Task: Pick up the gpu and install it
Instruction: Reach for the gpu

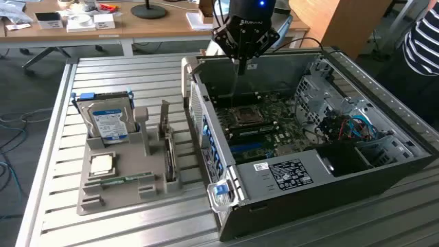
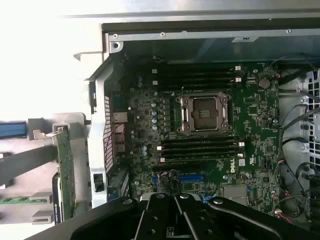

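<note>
Three risks, biggest item first.

1. Computer case [image 1: 295, 208]: it lies open side up. The gripper [image 1: 241, 67] hangs over its far end, above the motherboard [image 2: 252, 115], fingers pressed together with nothing between them. The gpu [image 1: 168, 157] is well apart from it, standing on edge in a slot of the grey holder tray [image 1: 96, 200] on the table, to the exterior view's left of the case, pale bracket at the far end. The case's raised side wall stands between the two, so a low sideways path would clip that wall.

2. A person's striped sleeve [image 1: 423, 36] is close to the case at the exterior view's right edge. A wide arm swing that way is a contact hazard.

3. Tray neighbours: the hard drive [image 1: 110, 123] stands upright near the gpu slot, with a tray post between them. The RAM stick [image 1: 127, 179] stands on edge at the near end. A mis-aimed descent hits the drive or post.

4. The card itself is thin and on edge. Closed fingers coming down would ram its top edge and tilt it in the slot. An off-centre pinch would probably let it swing.

5. Inside the case, the CPU socket [image 2: 205, 112] sits open and loose cables [image 1: 350, 127] run along the exterior view's right. A card lowered off-line could strike the socket or snag a wire.
</note>
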`<act>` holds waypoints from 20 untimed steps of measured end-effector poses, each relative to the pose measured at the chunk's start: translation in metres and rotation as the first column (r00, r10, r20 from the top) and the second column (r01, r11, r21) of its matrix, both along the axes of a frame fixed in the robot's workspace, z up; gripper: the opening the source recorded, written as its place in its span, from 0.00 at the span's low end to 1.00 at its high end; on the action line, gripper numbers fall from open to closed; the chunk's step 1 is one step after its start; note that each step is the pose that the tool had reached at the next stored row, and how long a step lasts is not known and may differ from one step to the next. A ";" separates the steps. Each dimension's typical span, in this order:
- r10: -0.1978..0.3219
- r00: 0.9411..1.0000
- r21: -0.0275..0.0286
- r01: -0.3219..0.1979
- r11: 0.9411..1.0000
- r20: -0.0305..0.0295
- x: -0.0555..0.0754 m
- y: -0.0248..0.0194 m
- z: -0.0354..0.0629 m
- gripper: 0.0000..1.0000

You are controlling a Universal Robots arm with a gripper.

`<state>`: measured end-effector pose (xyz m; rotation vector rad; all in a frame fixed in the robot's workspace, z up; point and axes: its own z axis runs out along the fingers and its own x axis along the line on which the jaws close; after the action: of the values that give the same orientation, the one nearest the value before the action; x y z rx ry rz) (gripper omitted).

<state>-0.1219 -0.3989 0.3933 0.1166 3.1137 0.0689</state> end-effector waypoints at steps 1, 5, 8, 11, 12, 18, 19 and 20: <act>0.000 1.000 0.000 0.000 1.000 0.000 0.000 0.0000 0.0000 0.11; 0.000 1.000 0.000 0.000 1.000 0.000 0.000 0.0000 0.0000 0.11; 0.000 1.000 0.000 0.000 1.000 0.000 0.000 0.0000 0.0000 0.11; 0.000 1.000 0.000 0.000 1.000 0.000 0.000 0.0000 0.0000 0.11; 0.000 1.000 0.000 0.000 1.000 0.000 -0.001 0.0001 -0.0001 0.11; 0.000 1.000 0.000 0.000 1.000 0.000 -0.006 0.0000 -0.0001 0.11; 0.000 1.000 0.000 0.000 1.000 0.000 -0.007 0.0000 -0.0001 0.11; 0.000 1.000 0.000 0.000 1.000 0.000 -0.008 0.0000 0.0000 0.11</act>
<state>-0.1297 -0.3988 0.3932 0.1167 3.1137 0.0688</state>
